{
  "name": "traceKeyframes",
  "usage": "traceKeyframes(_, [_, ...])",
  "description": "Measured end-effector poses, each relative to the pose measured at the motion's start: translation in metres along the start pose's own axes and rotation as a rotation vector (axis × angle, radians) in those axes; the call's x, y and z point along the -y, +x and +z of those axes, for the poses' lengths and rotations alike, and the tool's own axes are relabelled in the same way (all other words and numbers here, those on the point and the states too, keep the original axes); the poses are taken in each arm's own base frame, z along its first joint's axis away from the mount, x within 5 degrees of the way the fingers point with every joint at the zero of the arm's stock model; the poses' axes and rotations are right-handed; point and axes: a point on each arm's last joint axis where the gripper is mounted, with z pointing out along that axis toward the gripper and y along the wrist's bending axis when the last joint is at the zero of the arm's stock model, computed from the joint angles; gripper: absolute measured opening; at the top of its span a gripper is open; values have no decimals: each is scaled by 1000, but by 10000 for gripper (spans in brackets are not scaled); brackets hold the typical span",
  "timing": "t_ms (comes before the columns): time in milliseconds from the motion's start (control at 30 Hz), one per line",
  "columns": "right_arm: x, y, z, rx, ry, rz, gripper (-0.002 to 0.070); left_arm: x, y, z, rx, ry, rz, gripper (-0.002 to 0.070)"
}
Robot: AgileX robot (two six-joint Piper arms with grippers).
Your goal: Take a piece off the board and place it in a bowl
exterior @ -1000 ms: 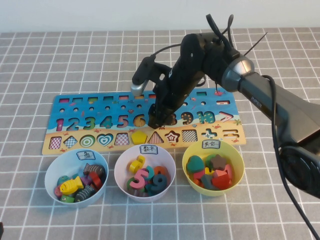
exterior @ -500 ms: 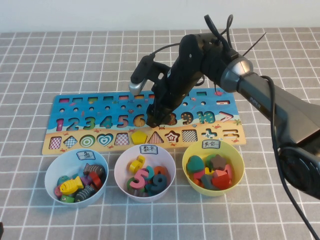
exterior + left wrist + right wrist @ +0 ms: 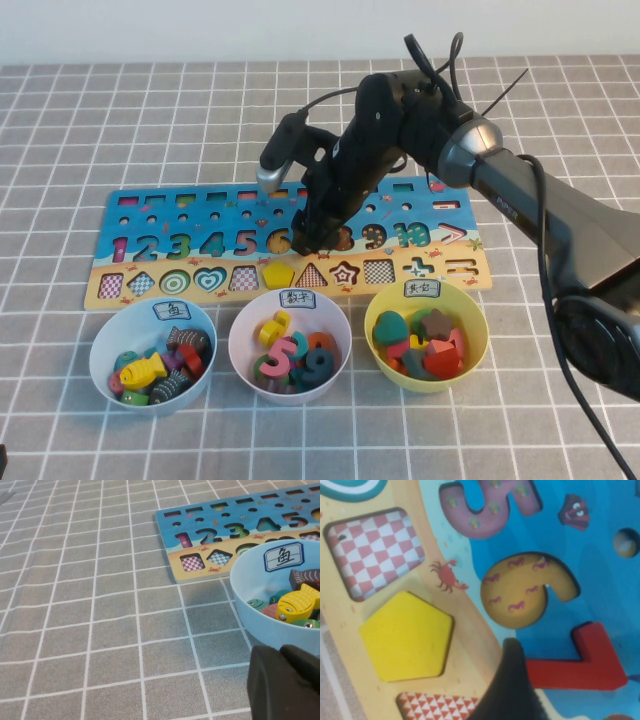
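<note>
Right gripper [image 3: 308, 240]: I see one finger [image 3: 507, 690] touching the red 7 [image 3: 580, 666]; grip unclear.
Left gripper [image 3: 282, 682]: beside blue bowl [image 3: 250, 612], grip unclear.
Neighbours: yellow pentagon [image 3: 405, 636] beside the 7 on the board [image 3: 150, 285].

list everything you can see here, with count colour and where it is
long flat blue and sandy puzzle board: 1, mid-table
chunky red wooden numeral 7: 1, in board, at right gripper
yellow pentagon block: 1, board's sandy strip
light blue bowl of fish pieces: 1, near left
pale pink bowl of numerals: 1, near centre
yellow bowl of shapes: 1, near right
left gripper: black, beside light blue bowl
right gripper: black, down on board
</note>
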Motion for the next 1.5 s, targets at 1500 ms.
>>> traceKeyframes(1500, [-1, -1, -4, -11, 2, -9, 356, 0, 0, 0, 0, 0, 0, -1])
